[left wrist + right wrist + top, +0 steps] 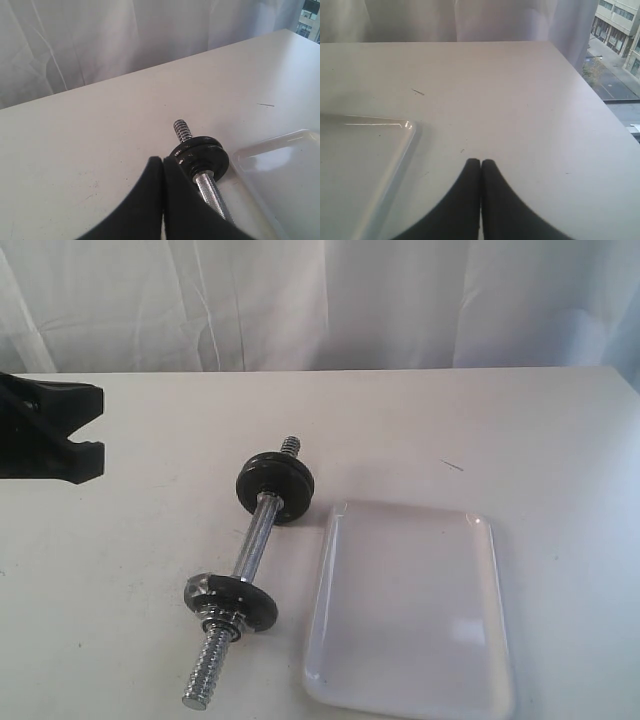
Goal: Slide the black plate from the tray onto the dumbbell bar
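Note:
The dumbbell bar (pixel 252 545) lies slantwise on the white table, left of the tray (pixel 410 610). The black plate (pixel 275 480) sits on the bar's far end, with the threaded tip poking out beyond it. Another black plate sits near the bar's near threaded end. The tray holds nothing. My left gripper (pixel 80 445) rests at the far left, well apart from the bar. In the left wrist view that gripper (pixel 163 159) is shut on nothing, with the plate (pixel 202 156) and bar (pixel 210 187) just past it. My right gripper (pixel 480 161) is shut on nothing over bare table beside the tray (pixel 360 160).
A white curtain (pixel 320 300) hangs behind the table. The table's right edge (pixel 600 100) drops off near my right gripper, which is out of the exterior view. A small dark mark (pixel 452 465) lies on the tabletop beyond the tray.

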Controlling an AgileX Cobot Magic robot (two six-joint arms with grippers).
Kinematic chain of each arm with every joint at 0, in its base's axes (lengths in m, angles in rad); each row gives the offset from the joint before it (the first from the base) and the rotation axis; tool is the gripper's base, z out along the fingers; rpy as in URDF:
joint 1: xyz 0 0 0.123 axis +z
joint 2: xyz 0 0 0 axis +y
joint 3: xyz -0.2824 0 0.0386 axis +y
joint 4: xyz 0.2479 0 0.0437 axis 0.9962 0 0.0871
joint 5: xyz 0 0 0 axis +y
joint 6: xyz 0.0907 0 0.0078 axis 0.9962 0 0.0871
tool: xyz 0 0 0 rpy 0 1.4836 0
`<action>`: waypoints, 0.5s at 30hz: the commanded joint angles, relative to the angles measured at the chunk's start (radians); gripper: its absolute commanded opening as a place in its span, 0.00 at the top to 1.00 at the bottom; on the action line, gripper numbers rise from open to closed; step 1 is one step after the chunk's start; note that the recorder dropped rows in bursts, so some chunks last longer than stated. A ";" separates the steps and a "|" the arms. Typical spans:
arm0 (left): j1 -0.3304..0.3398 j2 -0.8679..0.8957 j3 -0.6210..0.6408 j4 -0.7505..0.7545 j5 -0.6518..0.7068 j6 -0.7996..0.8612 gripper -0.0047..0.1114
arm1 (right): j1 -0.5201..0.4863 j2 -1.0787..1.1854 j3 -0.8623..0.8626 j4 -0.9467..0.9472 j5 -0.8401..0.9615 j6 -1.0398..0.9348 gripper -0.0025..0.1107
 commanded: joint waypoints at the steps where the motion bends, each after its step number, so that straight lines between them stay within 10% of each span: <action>1: -0.002 -0.008 0.006 -0.011 0.007 0.001 0.96 | -0.007 -0.005 0.005 -0.012 -0.016 0.004 0.98; 13: -0.004 -0.316 0.175 0.058 -0.153 -0.023 0.96 | -0.007 -0.005 0.005 -0.007 -0.016 0.004 0.98; 15: 0.013 -0.377 0.209 0.341 -0.099 -0.269 0.96 | -0.007 -0.005 0.005 -0.007 -0.016 0.004 0.98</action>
